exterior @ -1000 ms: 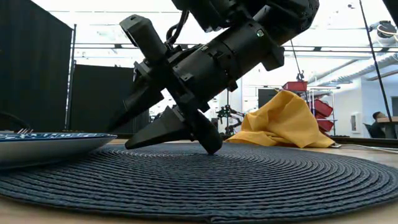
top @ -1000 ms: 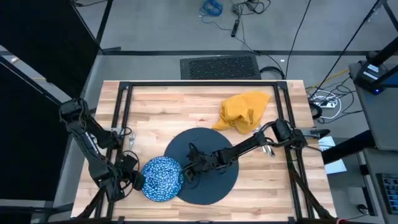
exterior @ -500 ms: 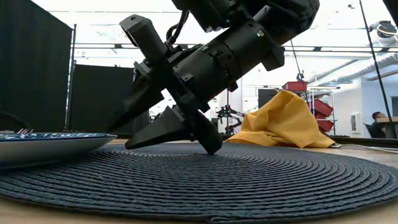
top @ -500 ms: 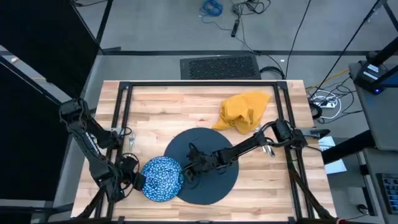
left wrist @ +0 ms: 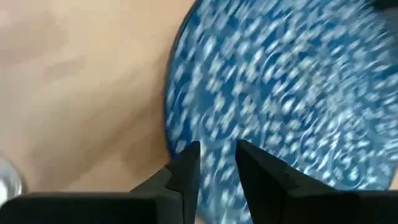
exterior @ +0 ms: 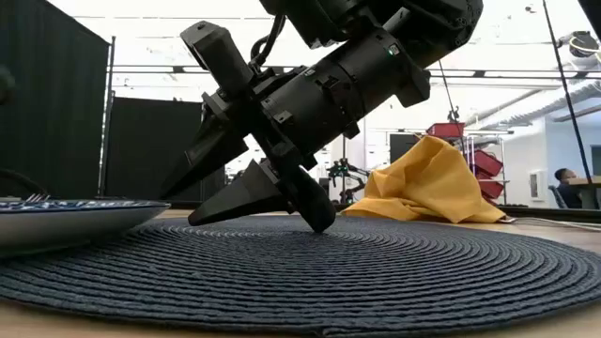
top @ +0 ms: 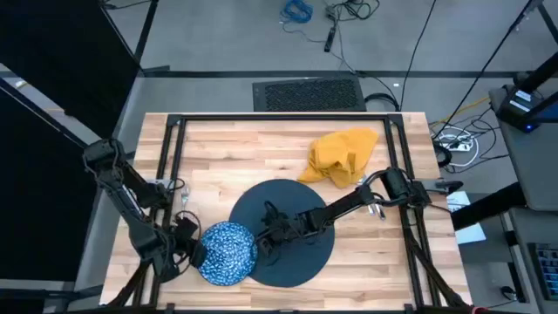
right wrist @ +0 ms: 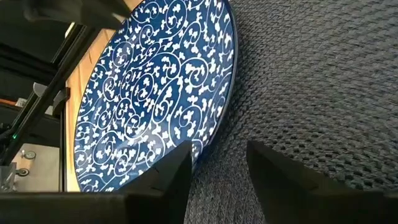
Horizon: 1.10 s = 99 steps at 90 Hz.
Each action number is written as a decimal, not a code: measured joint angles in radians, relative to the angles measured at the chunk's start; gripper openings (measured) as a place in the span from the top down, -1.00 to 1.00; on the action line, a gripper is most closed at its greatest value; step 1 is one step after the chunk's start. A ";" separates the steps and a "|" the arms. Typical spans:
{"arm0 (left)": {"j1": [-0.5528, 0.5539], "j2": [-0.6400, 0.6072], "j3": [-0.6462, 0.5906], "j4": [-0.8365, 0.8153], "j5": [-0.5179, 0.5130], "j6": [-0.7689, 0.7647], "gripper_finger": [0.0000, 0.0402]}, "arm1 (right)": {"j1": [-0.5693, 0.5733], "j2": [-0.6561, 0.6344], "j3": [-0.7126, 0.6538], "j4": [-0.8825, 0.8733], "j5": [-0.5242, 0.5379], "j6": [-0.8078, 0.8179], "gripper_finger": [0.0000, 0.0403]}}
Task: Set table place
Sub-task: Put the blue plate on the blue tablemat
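Mid-step of seating the blue-and-white dish (top: pixel 228 251), half lapped over the woven dark round mat (top: pixel 296 228): left gripper (left wrist: pixel 214 163) narrowly parted at its outer rim, right gripper (right wrist: pixel 217 167) spread open on the mat beside it; likely needed next: a steady nudge toward the mat's centre.

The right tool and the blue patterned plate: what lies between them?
Only bare woven dark mat, seen in the right wrist view; the right tool is near the blue patterned plate's rim.

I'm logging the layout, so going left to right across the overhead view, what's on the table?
Left gripper → blue-and-white dish → right gripper on the dark round mat → yellow napkin.
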 joint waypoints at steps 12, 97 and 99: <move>0.047 -0.030 0.000 -0.010 -0.017 0.163 0.55 | 0.000 0.000 0.000 0.000 0.000 0.000 0.28; -0.009 -0.120 0.050 -0.246 0.198 -0.046 0.56 | 0.010 0.000 0.000 -0.013 -0.002 -0.005 0.28; -0.009 -0.114 0.050 -0.235 0.197 -0.046 0.56 | 0.011 0.000 0.000 -0.013 -0.002 -0.005 0.28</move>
